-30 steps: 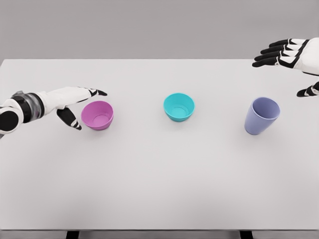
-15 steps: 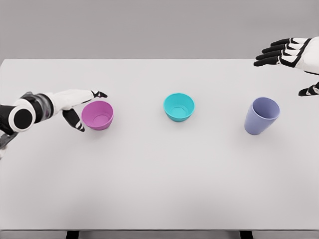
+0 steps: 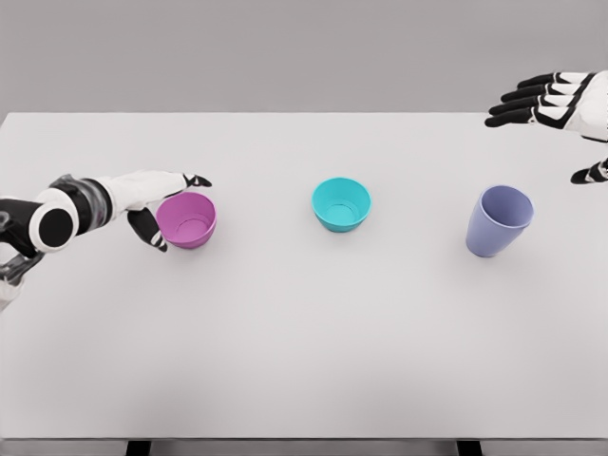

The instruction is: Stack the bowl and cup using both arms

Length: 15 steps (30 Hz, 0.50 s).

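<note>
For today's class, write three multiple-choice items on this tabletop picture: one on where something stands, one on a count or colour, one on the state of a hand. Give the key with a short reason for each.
1. Which vessel stands in the middle of the row on the table?
A. the pink bowl
B. the teal bowl
C. the lavender cup

2. How many vessels are on the table?
A. two
B. three
C. four

3. What is the right hand doing?
A. gripping the cup
B. resting flat on the table
C. open in the air, holding nothing

Key:
1 B: the teal bowl sits between the pink bowl and the lavender cup.
2 B: two bowls and one cup, each standing apart.
3 C: the right hand is up at the far right with fingers spread, apart from the cup; the left hand is at the pink bowl, thumb and fingers either side of it.
</note>
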Motion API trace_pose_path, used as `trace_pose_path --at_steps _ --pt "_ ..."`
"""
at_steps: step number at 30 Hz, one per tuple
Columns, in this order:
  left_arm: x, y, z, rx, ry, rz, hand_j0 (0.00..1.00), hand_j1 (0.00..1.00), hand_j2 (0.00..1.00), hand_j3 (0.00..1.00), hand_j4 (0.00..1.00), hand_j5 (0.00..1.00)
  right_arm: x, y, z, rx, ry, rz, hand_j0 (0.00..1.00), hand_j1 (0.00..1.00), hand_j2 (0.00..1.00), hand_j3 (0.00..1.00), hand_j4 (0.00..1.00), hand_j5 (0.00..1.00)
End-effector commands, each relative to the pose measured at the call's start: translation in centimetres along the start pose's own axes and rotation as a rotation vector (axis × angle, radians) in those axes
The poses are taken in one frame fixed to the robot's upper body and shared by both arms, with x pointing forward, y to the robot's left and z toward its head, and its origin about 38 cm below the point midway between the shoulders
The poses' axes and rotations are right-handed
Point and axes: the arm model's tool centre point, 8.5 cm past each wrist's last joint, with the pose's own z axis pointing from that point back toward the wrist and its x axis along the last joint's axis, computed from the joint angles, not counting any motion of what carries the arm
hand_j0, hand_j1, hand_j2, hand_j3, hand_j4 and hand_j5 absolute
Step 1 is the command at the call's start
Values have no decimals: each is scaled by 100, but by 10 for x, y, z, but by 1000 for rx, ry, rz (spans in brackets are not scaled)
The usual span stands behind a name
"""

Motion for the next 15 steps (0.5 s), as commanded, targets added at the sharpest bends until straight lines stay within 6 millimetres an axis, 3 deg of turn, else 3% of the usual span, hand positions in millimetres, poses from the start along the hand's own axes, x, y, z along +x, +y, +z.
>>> trace_pose_path --at_steps 1,15 --pt "3 -2 -2 -5 -6 -7 100 100 100 100 100 100 1 2 -3 -4 -10 -11 100 100 100 100 100 100" --pt "19 -9 -13 -2 -16 -52 100 100 100 100 100 100 1 12 -2 21 -4 -28 100 100 100 100 100 100"
